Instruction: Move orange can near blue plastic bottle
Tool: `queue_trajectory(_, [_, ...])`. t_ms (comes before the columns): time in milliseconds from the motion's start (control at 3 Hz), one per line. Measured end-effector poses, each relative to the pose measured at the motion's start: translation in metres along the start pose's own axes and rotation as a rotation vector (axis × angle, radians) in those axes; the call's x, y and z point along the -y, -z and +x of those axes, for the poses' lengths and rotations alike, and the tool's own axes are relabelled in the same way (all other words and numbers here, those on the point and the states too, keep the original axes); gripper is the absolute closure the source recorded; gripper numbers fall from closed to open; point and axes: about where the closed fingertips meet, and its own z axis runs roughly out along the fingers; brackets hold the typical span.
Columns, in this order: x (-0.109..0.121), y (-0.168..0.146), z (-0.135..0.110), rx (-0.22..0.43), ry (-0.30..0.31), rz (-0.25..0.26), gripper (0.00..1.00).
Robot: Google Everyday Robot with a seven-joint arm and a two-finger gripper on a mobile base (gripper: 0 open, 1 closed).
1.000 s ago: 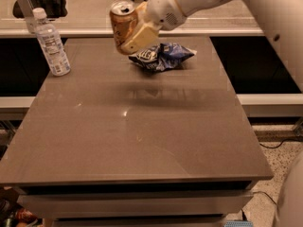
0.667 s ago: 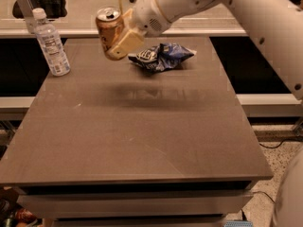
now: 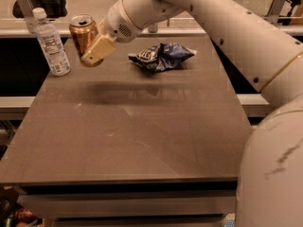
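The orange can (image 3: 83,32) is a copper-orange drink can with a silver top, held upright above the table's far left part. My gripper (image 3: 91,48) is shut on the orange can, with a tan finger (image 3: 98,50) across its right side. The blue plastic bottle (image 3: 49,42), clear with a white cap and a white-and-blue label, stands upright at the table's far left edge. The can hangs just right of the bottle, with a small gap between them. A shadow lies on the table under the can.
A crumpled blue foil chip bag (image 3: 161,56) lies at the far middle of the grey-brown table (image 3: 142,136). My white arm (image 3: 227,27) reaches in from the right. A counter ledge (image 3: 189,31) runs behind the table.
My gripper has carried the orange can to the left, from beside the chip bag to close to the bottle. The bottle and the chip bag have not moved.
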Motion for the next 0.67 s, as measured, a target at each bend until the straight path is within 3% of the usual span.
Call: queue_trajectory(667, [0.014,-0.059,-0.010,0.005,-0.098,-0.048,1.00])
